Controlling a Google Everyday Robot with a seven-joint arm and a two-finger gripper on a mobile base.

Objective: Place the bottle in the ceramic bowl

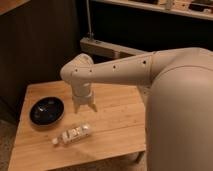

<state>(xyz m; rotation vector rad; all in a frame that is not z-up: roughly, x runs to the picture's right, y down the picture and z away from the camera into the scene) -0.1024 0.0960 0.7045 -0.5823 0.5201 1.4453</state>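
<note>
The bottle [73, 134] is small, clear plastic with a white cap and pale label. It lies on its side on the wooden table [115, 117], cap pointing left toward the front edge. The ceramic bowl [47, 111] is shallow, round and dark. It stands on the table's left side, a little behind and left of the bottle. My gripper [84, 107] hangs from the white arm above the table's middle. It is behind the bottle and right of the bowl, touching neither and holding nothing.
My white arm [130, 70] and bulky body [182, 115] fill the right side and hide the table's right end. A dark wall and a pale shelf rail [107, 47] stand behind the table. Floor shows at the left and front.
</note>
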